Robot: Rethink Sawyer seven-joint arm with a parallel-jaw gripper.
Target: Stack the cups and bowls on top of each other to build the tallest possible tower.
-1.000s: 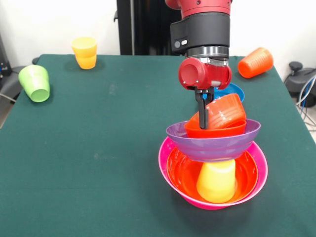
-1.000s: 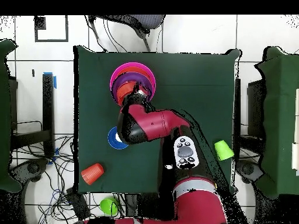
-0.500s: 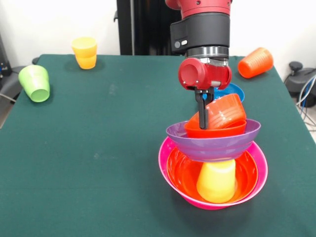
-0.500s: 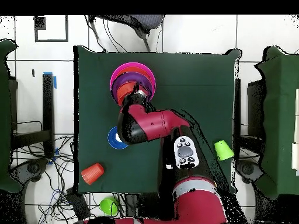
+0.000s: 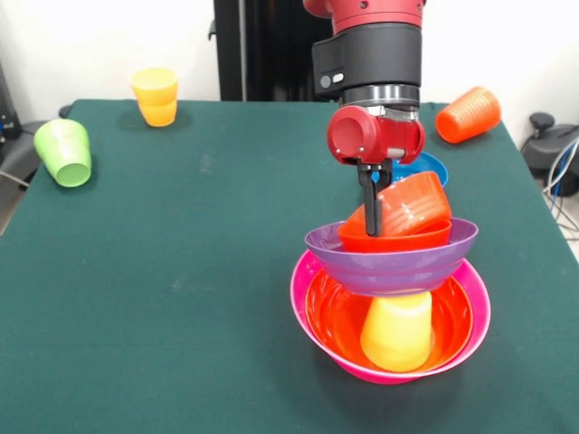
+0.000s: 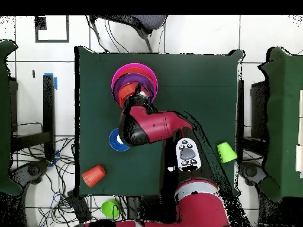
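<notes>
Your gripper, dark fingers under a red wrist block, sits closed on the wall of a small glossy orange plastic bowl, which is tipped on its side atop the tower.

From the front you see the tower's layers: the tipped bowl rests in a second small orange bowl, nested in a large purple bowl. That sits on an upturned yellow plastic tumbler, standing in a large orange bowl inside the largest pink bowl.

From overhead your arm covers part of this; the pink rim and parts of the large orange, purple and small orange bowls show.

A small blue bowl lies just behind the tower.

Well apart from the gripper: an orange ribbed tumbler on its side at the table's far corner, a yellow tumbler at the opposite far corner, a green tumbler at the side edge.

Overhead alone shows a second green cup-shaped object off the table, among cables.
</notes>
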